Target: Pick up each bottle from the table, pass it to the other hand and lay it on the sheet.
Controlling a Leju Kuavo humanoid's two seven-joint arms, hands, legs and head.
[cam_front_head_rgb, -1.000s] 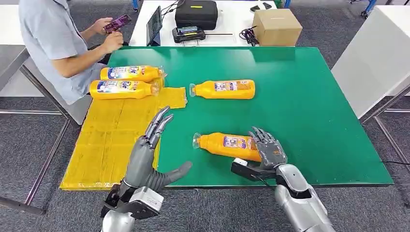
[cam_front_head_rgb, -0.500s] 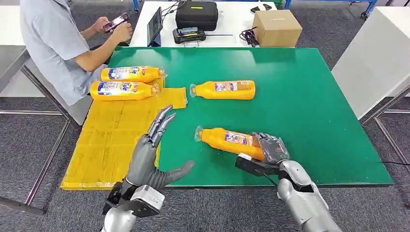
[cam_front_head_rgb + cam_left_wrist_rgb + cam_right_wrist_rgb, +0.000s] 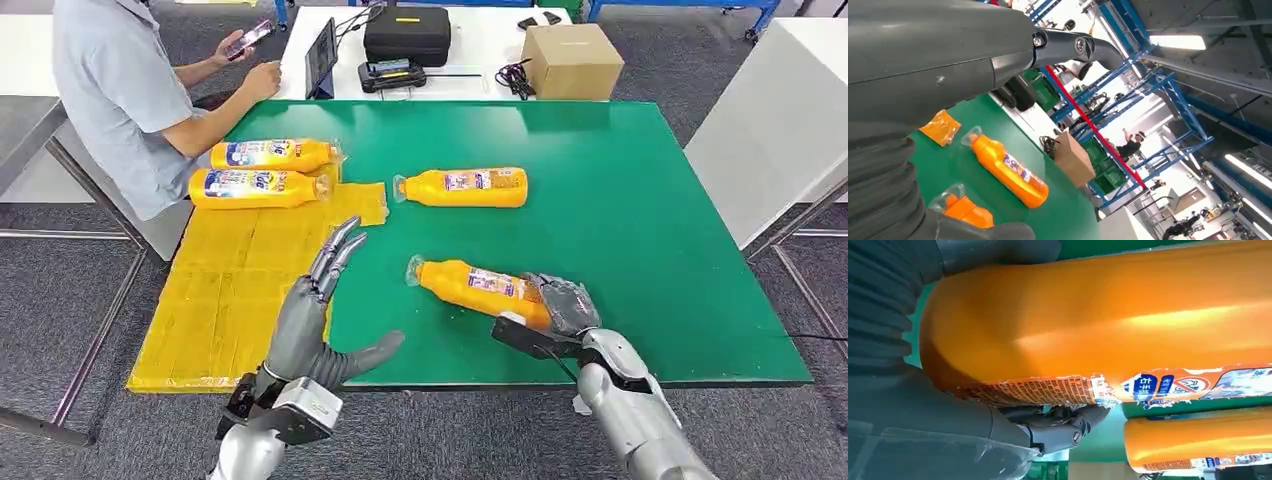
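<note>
My right hand [image 3: 562, 305] grips the base end of an orange bottle [image 3: 470, 287] near the front edge of the green table [image 3: 650, 220], its cap pointing left. The right wrist view shows that bottle [image 3: 1098, 325] close up with dark fingers [image 3: 1058, 425] wrapped under it. My left hand [image 3: 310, 320] hovers open over the table's front edge, fingers stretched forward and thumb out. A second orange bottle [image 3: 465, 187] lies farther back on the table, seen as the bottle [image 3: 1008, 170] in the left wrist view. Two more bottles [image 3: 270, 154] [image 3: 255, 188] lie on the yellow sheet [image 3: 225, 290].
A person [image 3: 120, 100] sits at the table's far left corner holding a phone. Behind the table stands a white table with a tablet [image 3: 320, 55], a black case [image 3: 405, 30] and a cardboard box [image 3: 572, 60]. Another white table [image 3: 780, 120] stands to the right.
My right hand's fingers have closed around the near bottle's base, and the bottle's cap end has shifted a little away from me. The left hand has barely moved.
</note>
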